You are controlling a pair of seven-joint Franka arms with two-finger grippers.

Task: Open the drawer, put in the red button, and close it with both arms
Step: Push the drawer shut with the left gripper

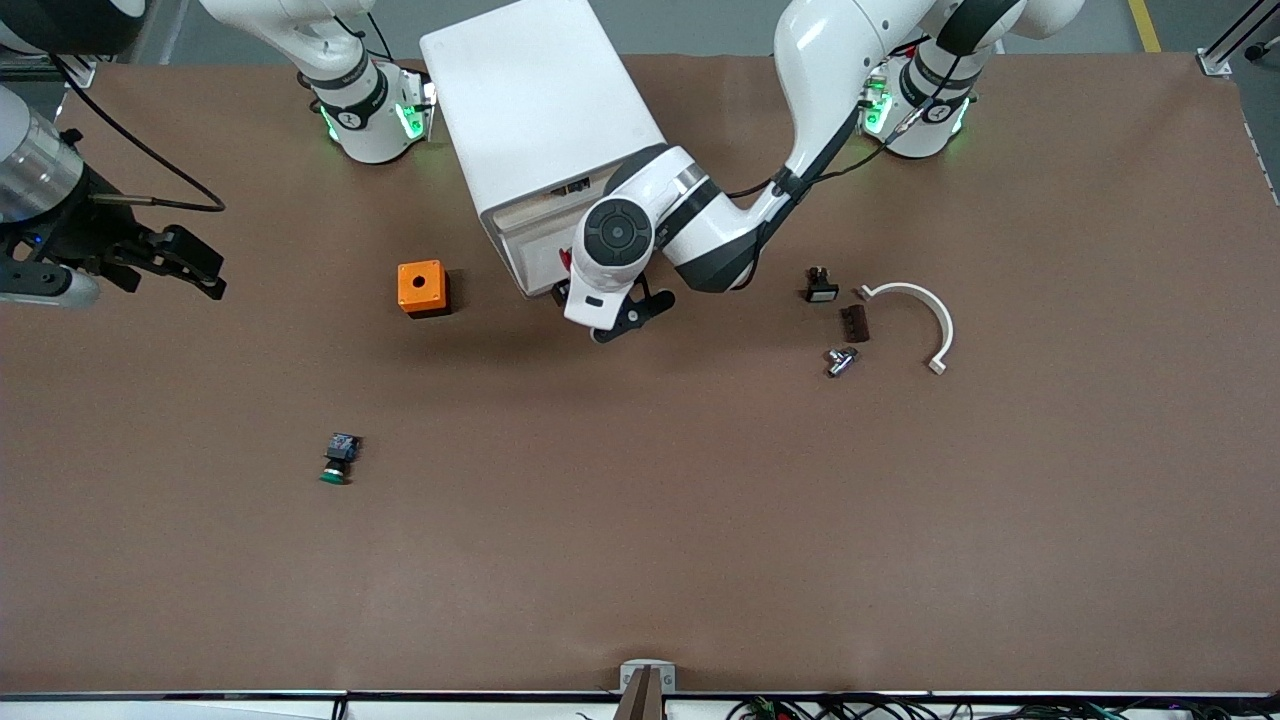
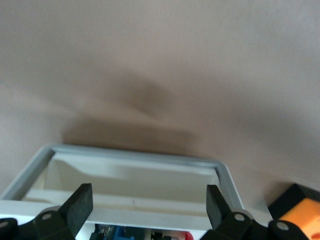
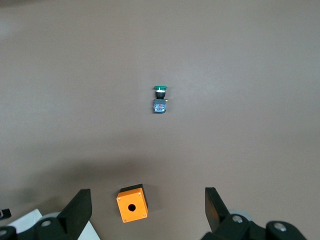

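The drawer (image 2: 135,156) stands pulled out of the white cabinet (image 1: 545,110), its open tray projecting toward the front camera. The left gripper (image 2: 150,200) hangs directly over the tray's front part with its fingers spread wide and nothing between them. At the edge of the left wrist view, between and below those fingers, a patch of red beside blue shows, which I judge to be the red button (image 2: 184,235) lying in the drawer; most of it is cut off, so its attitude cannot be stated. On that reading the remaining step is closing. The drawer's travel runs from its low front back into the cabinet, away from the front camera and slightly skewed with the cabinet's own angle, so any push must follow that line. The left gripper is much the nearer. The right gripper (image 1: 212,278) hovers over bare table at the right arm's end, well apart from the cabinet, fingers likewise wide and empty. The orange box (image 1: 422,288) sits between it and the drawer front and would need clearing. The green-capped button (image 1: 338,460) lies on its side nearer the front camera, out of the way. The table (image 1: 700,520) is a flat brown mat, with open room in front of the drawer.
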